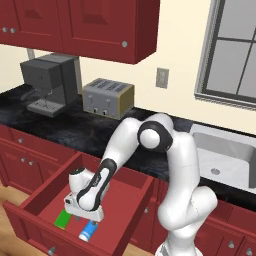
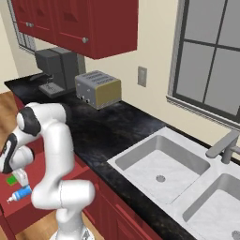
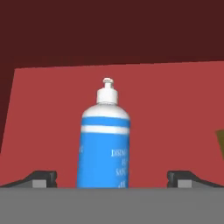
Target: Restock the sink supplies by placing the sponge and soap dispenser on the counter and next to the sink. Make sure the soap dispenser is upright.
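Observation:
The soap dispenser, a blue bottle with a white pump top, lies on its side on the floor of an open red drawer; it also shows as the blue soap dispenser in both base views. My gripper hangs open just above it, one fingertip on each side of the bottle, touching nothing. The green sponge lies flat in the same drawer beside the bottle. The black counter and the grey sink stand up and to the right.
A toaster and a coffee machine stand at the back of the counter. A faucet rises behind the sink. Red wall cabinets hang above. The drawer's walls enclose my hand.

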